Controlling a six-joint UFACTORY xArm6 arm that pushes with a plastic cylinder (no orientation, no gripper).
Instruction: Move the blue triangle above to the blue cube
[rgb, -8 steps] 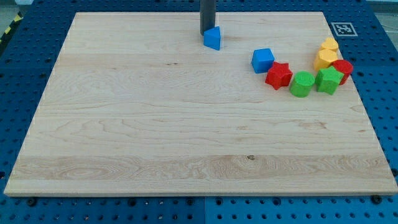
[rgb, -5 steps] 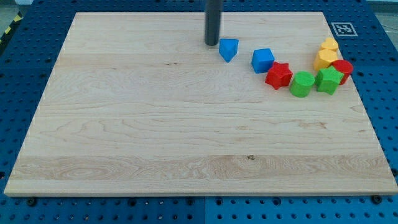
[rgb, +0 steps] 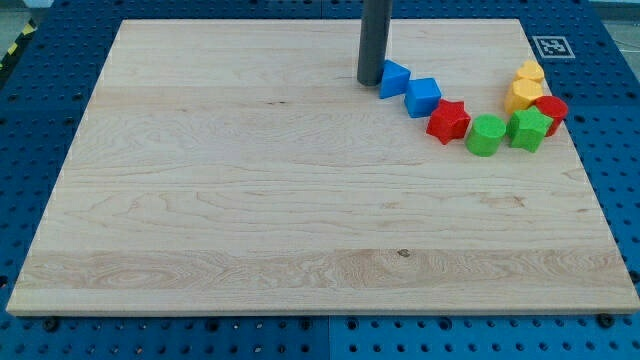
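My tip (rgb: 371, 82) sits on the table (rgb: 250, 200) near the view's top, pressed against the left side of the blue triangle (rgb: 393, 78). End effector is a bare rod, no jaws to read as apart or together. Blue triangle touches, or nearly touches, the blue cube (rgb: 423, 97) at its upper-left corner; hard to tell at this angle. Red star (rgb: 448, 120) just right-below the cube, then green block (rgb: 486, 135), green star-like block (rgb: 529, 129), red block (rgb: 552, 109), two yellow blocks (rgb: 524, 88) stacked toward the top.
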